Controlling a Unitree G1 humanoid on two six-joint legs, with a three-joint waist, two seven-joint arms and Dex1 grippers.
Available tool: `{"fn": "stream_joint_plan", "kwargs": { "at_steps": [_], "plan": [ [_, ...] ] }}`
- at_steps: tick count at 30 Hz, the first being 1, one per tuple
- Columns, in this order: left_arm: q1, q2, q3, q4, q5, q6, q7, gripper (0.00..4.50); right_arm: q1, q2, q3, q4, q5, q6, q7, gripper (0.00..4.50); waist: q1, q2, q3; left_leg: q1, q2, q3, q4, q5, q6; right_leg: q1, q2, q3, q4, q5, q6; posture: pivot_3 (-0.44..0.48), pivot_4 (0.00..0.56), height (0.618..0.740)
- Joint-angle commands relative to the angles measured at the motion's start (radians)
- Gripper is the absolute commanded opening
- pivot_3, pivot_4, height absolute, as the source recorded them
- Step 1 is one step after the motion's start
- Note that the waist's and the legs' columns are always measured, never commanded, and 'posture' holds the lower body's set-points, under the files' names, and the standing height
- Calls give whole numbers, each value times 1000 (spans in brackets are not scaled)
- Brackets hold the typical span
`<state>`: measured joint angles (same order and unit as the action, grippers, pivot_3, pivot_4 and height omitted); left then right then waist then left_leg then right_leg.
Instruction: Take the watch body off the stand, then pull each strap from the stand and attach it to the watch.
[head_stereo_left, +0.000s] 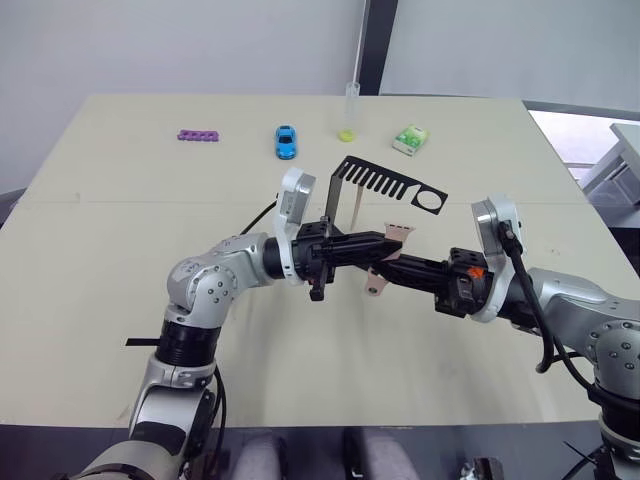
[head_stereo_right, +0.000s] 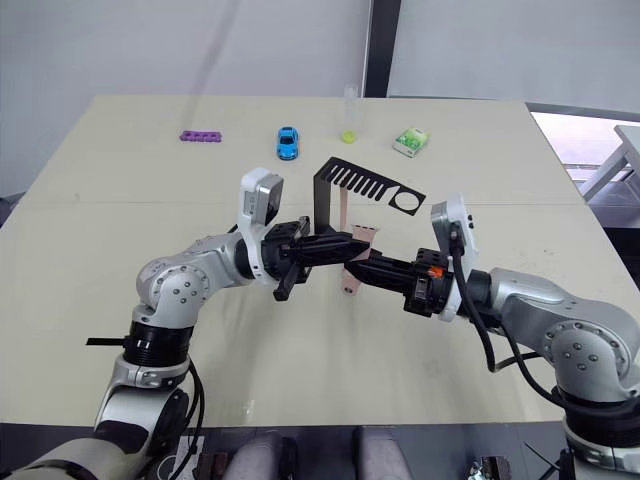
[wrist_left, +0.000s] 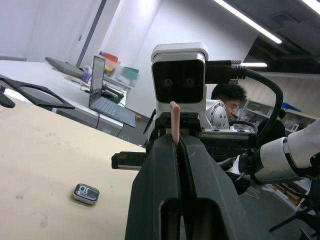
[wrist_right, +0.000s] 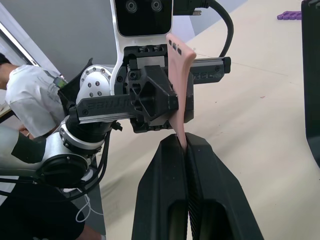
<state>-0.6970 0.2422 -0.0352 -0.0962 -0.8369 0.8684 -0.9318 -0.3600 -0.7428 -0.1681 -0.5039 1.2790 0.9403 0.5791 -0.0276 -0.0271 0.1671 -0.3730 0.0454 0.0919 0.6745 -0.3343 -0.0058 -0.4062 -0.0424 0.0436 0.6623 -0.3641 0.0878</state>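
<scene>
Both two-fingered black grippers, left (head_stereo_left: 385, 243) and right (head_stereo_left: 392, 268), pinch soft pale pink rubbery straps (wrist_right: 178, 75) beside the black sheet-metal stand (head_stereo_left: 385, 180); you should grip them near the stiffer ends.

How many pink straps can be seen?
2. One strap hangs from the stand; the second strap appears pinched by both the left tool and right tool.
</scene>
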Motion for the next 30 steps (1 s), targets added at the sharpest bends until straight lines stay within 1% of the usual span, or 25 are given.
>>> {"fn": "stream_joint_plan", "kwargs": {
  "at_steps": [1, 6, 9, 12, 14, 15, 17, 19, 20, 23, 25, 28, 30],
  "plan": [
    [-11, -10, 0, -15, -21, -9, -14, 49, -17, -12, -36, -30, 25, -13, 5, 0, 0, 0, 0, 0, 0, 0, 0, 0, 0, 0, 0, 0, 0, 0, 0, 0, 150, 740],
    [-12, -7, -2, -18, -21, -9, -21, 49, -20, -16, -35, -45, -4, -30, 6, 0, 0, 0, 0, 0, 0, 0, 0, 0, 0, 0, 0, 0, 0, 0, 0, 0, 150, 740],
    [-8, 0, -5, -18, -16, -14, -31, 49, -5, -27, -50, -59, 10, -27, 17, 0, 0, 0, 0, 0, 0, 0, 0, 0, 0, 0, 0, 0, 0, 0, 0, 0, 150, 740],
    [-8, 9, -9, -11, -6, -21, -45, 0, 35, -58, -97, -86, 51, -18, 15, 872, 0, 0, 0, 0, 0, 0, 0, 0, 0, 0, 0, 0, 0, 0, 0, 0, 150, 740],
    [-10, 25, -17, -9, 10, -32, -60, 0, 97, -88, -159, -132, 57, -21, -3, 1808, 3, 0, 0, 0, 0, 0, 0, 0, 0, 0, 0, 0, -1, 0, 0, 0, 150, 740],
    [-9, 38, -22, -11, 20, -41, -73, 0, 140, -99, -195, -162, 51, -27, -21, 2359, 4, 0, 0, -1, 0, 0, 0, 0, 0, 0, 0, 0, -1, 0, 0, 0, 150, 740],
    [-2, 75, -47, -25, 52, -70, -111, 0, 259, -113, -287, -225, 28, -35, -52, 3335, 5, 0, 0, -1, 0, -1, -1, 0, 0, 0, 0, 0, -2, 0, 0, 0, 150, 740],
    [6, 109, -69, -37, 78, -97, -147, 0, 384, -110, -362, -290, -31, -52, -74, 4306, 5, 0, 0, -1, 0, -1, -1, 0, 0, 0, 0, 0, -2, 0, 0, 0, 150, 740],
    [7, 117, -75, -38, 84, -105, -156, 0, 427, -108, -384, -309, -54, -64, -81, 4450, 5, 0, 0, -1, 0, -1, -1, 0, 0, 0, 0, 0, -2, 0, 0, 0, 150, 740],
    [18, 163, -99, -33, 127, -159, -212, 0, 614, -22, -464, -398, -169, -99, -209, 4450, 5, 0, 0, 0, 0, -1, -1, 0, 0, 2, 0, 0, -2, 0, 0, 0, 150, 740],
    [24, 187, -123, -19, 171, -216, -250, 0, 736, 59, -494, -461, -256, -119, -300, 4450, 3, 0, 0, 2, 0, 0, -3, 0, -1, 3, 1, 1, -2, 0, 0, 0, 150, 740],
    [35, 200, -158, 8, 239, -309, -292, 0, 879, 174, -500, -519, -347, -152, -389, 4450, 3, 1, 0, 3, 0, 0, -5, 1, -2, 3, 1, 1, -3, 0, 0, 0, 150, 740],
    [42, 202, -178, 25, 277, -370, -319, 0, 952, 227, -470, -538, -420, -179, -416, 4450, 2, 1, -1, 4, 0, 1, -5, 1, -2, 3, 1, 2, -3, 0, 0, 0, 150, 740]
  ]
}}
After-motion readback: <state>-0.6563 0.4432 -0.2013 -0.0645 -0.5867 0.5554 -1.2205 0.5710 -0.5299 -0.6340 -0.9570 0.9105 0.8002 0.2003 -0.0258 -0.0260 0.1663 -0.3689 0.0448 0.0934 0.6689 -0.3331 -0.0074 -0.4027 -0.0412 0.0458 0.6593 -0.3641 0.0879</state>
